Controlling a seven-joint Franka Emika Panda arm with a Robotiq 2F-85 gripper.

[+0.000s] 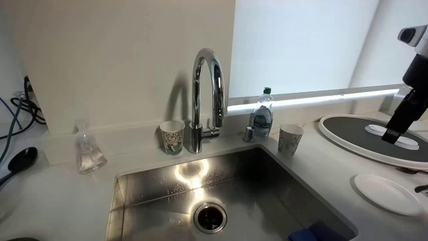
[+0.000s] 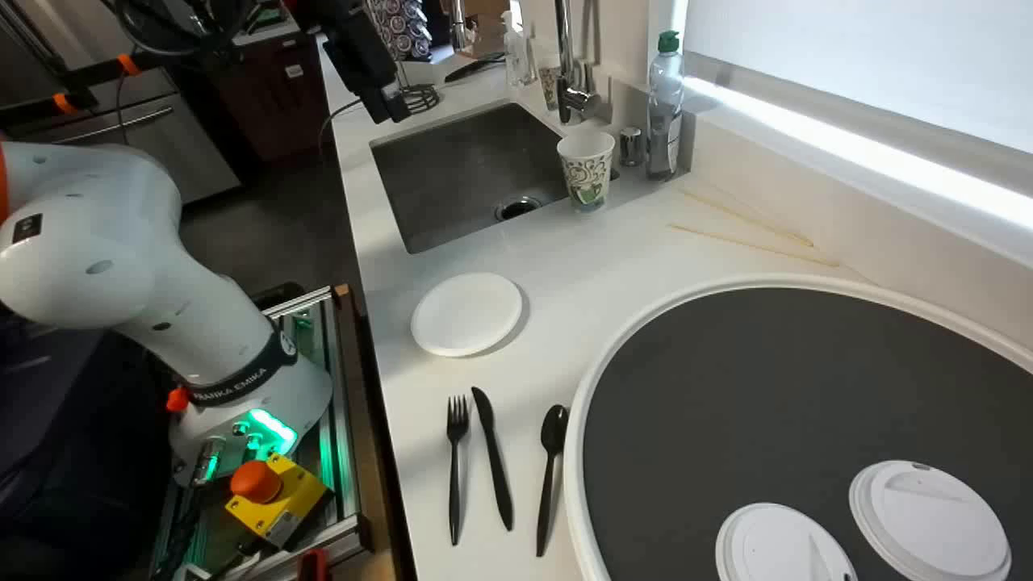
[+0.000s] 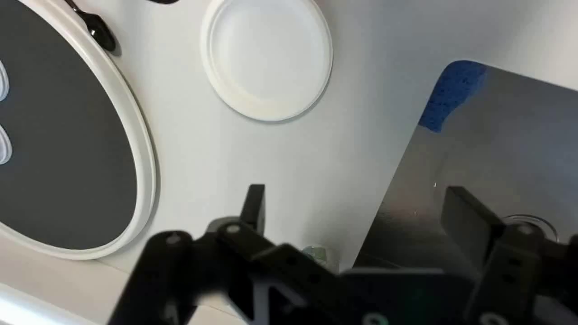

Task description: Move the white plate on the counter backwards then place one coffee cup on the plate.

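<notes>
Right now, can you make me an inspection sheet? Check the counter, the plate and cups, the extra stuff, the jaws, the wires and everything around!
Surface: smooth off-white counter around the sink.
Job's things: patterned cup by the sink's corner, another cup beside the tap; white plate flat on the counter, no cup on it.
Clutter: black fork, knife and spoon on the counter; lids on the round board; sponge in the sink.
Jaws: spread apart, holding nothing.
Cables: black cables looped near the wall.
Surroundings: green-capped bottle behind the sink; pale blind.
</notes>
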